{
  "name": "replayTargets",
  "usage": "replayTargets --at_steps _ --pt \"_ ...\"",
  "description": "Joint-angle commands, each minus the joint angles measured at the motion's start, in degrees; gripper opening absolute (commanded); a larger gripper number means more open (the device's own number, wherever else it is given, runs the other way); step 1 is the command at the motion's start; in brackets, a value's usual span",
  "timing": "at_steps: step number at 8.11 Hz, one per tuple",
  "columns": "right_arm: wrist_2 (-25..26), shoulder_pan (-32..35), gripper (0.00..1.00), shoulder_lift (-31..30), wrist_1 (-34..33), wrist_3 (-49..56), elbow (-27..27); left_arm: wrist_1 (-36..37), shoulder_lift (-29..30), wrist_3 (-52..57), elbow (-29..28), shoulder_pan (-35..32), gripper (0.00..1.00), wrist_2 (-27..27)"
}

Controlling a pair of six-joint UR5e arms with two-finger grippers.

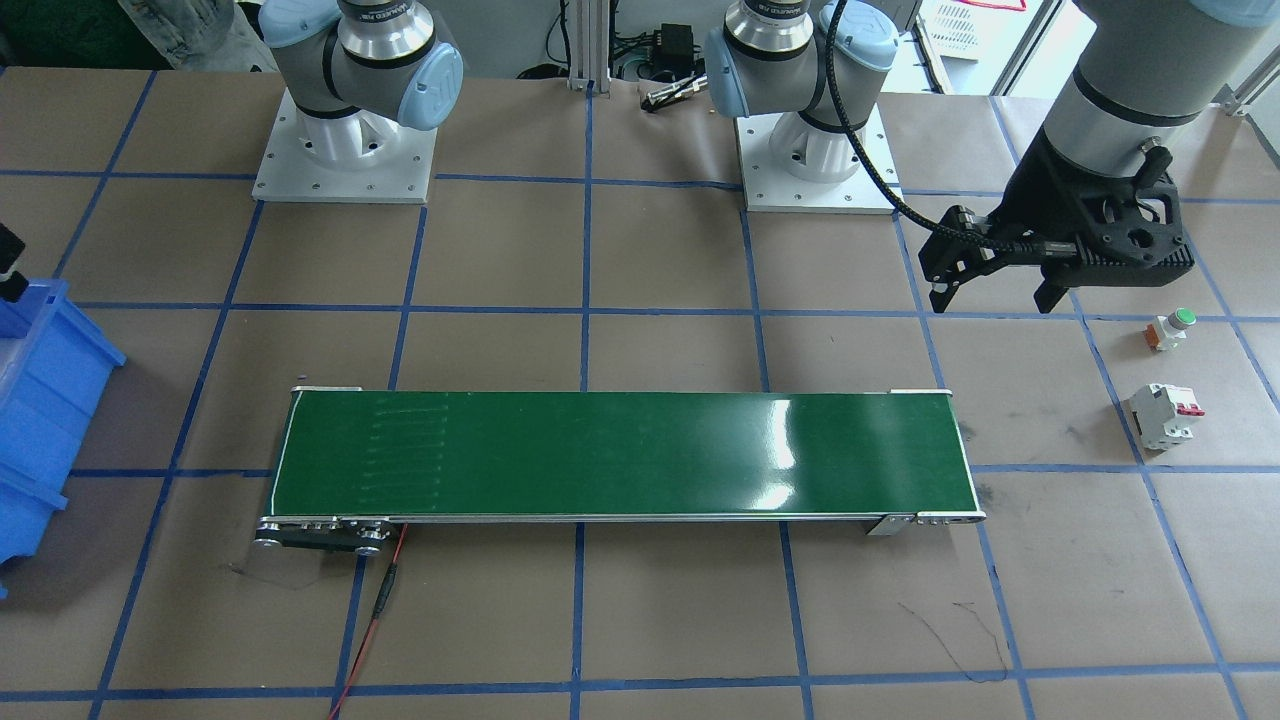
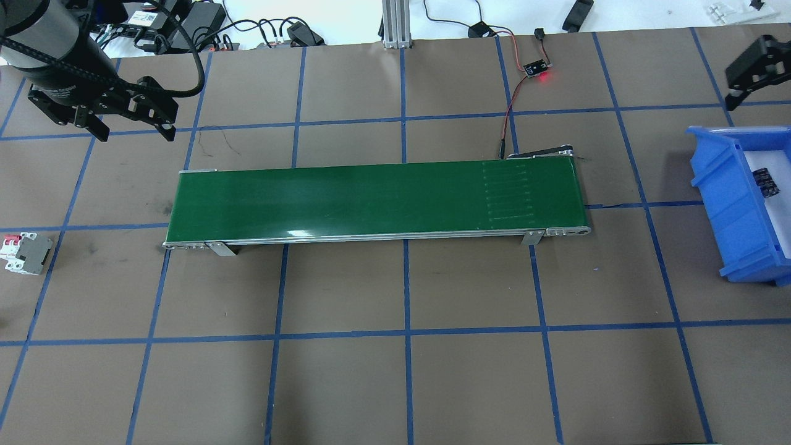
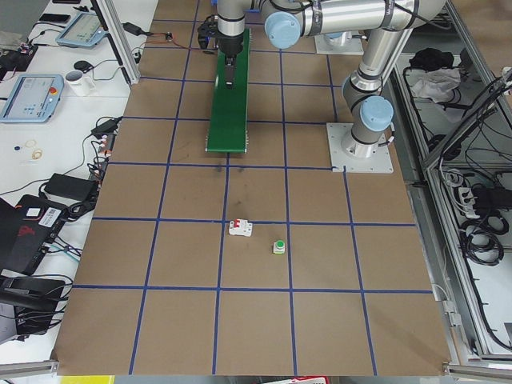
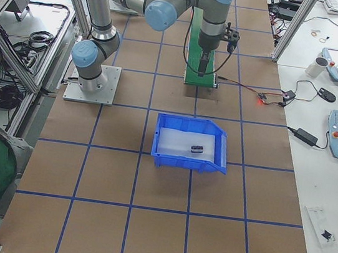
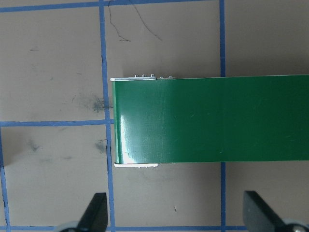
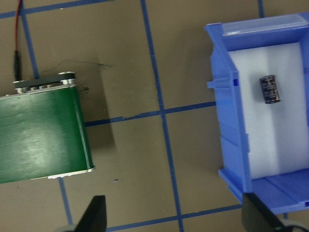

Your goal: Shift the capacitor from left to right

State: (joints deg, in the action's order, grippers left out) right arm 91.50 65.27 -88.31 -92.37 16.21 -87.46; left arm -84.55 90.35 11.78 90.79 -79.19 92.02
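The capacitor (image 6: 270,89), a small black cylinder, lies on the white liner inside the blue bin (image 6: 227,96) on the robot's right. It also shows in the overhead view (image 2: 766,183) and the right exterior view (image 4: 197,149). My right gripper (image 6: 176,220) is open and empty, hovering between the belt's end and the bin; only part of it shows in the overhead view (image 2: 744,77). My left gripper (image 2: 134,131) is open and empty, above the left end of the green conveyor belt (image 2: 371,198); it also shows in the front view (image 1: 995,300) and its own wrist view (image 5: 176,217).
A white breaker with red levers (image 2: 25,252) and a green-capped push button (image 1: 1172,328) sit on the table at the robot's left. A small sensor board with a red light (image 2: 536,68) and its wires lie behind the belt's right end.
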Motion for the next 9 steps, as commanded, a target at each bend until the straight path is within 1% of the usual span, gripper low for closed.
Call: replayTargets --at_steps 1,2,3,4,6,7,9 --pt "-0.27 13.79 1.00 -1.24 1.84 -15.88 0.09 0.00 0.00 0.00 0.00 0.00 1.00 0.00" --pt "-0.44 17.49 1.00 -1.33 2.11 -21.69 -0.08 0.00 0.00 0.00 0.00 0.00 1.00 0.00" --pt "-0.71 19.96 1.00 -0.99 2.02 -24.62 -0.34 0.00 0.00 0.00 0.00 0.00 1.00 0.00" --pt "-0.88 20.59 1.00 -0.98 2.02 -24.91 -0.69 0.00 0.00 0.00 0.00 0.00 1.00 0.00" --pt "-6.04 21.91 1.00 -0.90 1.67 -26.31 -0.96 0.00 0.00 0.00 0.00 0.00 1.00 0.00" --pt "-4.94 21.92 1.00 -0.81 1.41 -25.45 -0.96 0.00 0.00 0.00 0.00 0.00 1.00 0.00" --pt "-4.58 21.92 1.00 -1.33 1.67 -25.61 -1.05 0.00 0.00 0.00 0.00 0.00 1.00 0.00"
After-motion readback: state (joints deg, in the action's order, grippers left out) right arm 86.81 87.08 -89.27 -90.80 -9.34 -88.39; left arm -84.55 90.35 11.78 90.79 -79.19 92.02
